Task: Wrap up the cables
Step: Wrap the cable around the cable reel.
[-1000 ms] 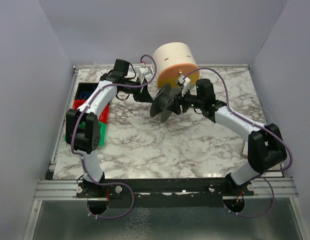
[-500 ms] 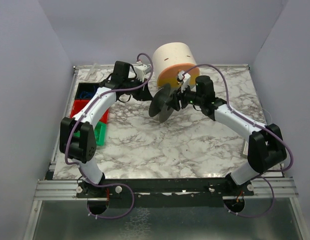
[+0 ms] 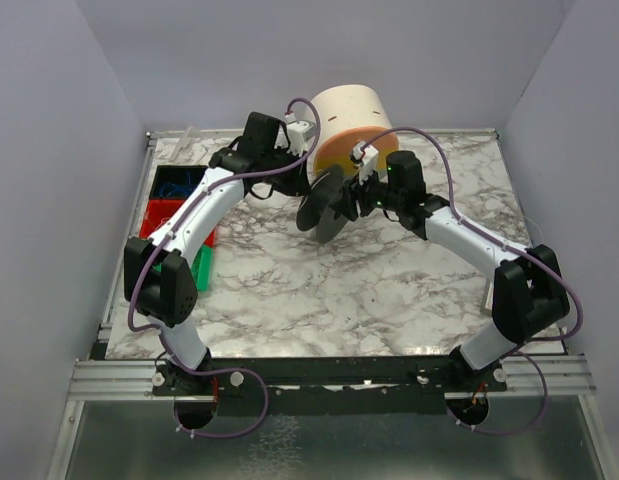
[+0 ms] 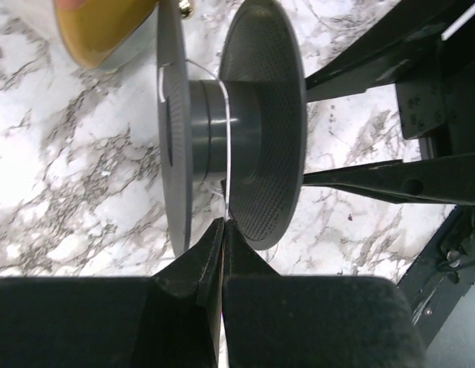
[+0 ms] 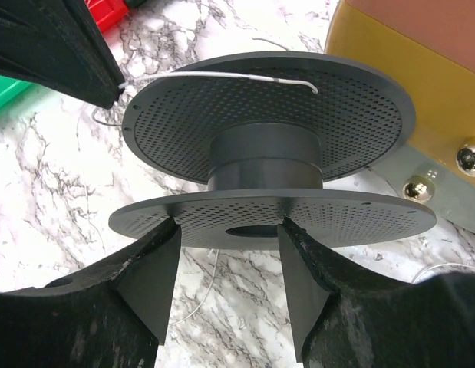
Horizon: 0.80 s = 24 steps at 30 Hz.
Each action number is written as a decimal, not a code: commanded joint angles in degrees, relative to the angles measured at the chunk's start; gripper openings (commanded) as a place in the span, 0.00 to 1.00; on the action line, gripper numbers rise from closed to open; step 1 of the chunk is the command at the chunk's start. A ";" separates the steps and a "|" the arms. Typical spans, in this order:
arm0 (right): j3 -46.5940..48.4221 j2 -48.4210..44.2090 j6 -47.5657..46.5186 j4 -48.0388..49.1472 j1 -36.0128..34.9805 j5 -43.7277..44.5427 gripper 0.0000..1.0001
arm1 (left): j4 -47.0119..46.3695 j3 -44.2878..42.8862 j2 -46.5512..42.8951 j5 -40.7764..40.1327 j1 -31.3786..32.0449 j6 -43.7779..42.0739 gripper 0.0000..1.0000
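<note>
While the overhead view showed only two arms meeting at a dark grey spool (image 3: pixel 324 205) over the far part of the marble tabletop (image 3: pixel 319 290), we relied on the wrist views for detail. From above, the left hand (image 3: pixel 309 178) reached the spool from the left and the right hand (image 3: pixel 357 198) from the right. A cream drum (image 3: pixel 349 112) with an orange end stood just behind them, and coloured bins (image 3: pixel 174 212) sat at the left edge. The cable was too thin to make out there.

In the left wrist view we saw the left hand (image 4: pixel 222 228) closed, its fingertips pinched together on the thin whitish cable (image 4: pixel 232 146). The strand rose from the pinch and crossed the hub of the spool (image 4: pixel 260 115) between the two flanges. A short white tail lay against the left flange. Two dark fingers (image 4: pixel 375 178) of the right hand met the outer face of the right flange, set well apart from each other.

The right wrist view showed what that view hid. The right hand (image 5: pixel 229 230) gripped the spool (image 5: pixel 268 115) at its near flange, one finger on either side of the central bore. Here the cable (image 5: pixel 222 74) appeared as a white line across the far flange, running to the tip of the left hand (image 5: pixel 68 46) at upper left. Further loose lengths of cable lay on the tabletop (image 5: pixel 53 192) beneath.
</note>
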<state>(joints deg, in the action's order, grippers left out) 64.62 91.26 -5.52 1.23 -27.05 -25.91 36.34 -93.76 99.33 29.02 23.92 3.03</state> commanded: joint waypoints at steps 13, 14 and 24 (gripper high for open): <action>2.00 1.16 -0.41 0.25 -0.44 3.11 0.59 | 2.25 2.79 1.70 7.32 1.21 6.76 0.12; 1.92 1.18 -0.45 0.26 -0.43 3.14 0.59 | 2.25 2.41 1.74 7.70 1.21 6.25 0.11; 0.26 -0.51 -1.49 0.88 -0.44 3.81 0.59 | -0.10 -2.49 -1.53 3.92 -3.60 -2.49 0.58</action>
<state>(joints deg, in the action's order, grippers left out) 64.64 91.39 -5.69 1.26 -27.05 -23.70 39.29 -92.77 101.21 33.19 24.40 6.15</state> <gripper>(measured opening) 0.591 0.333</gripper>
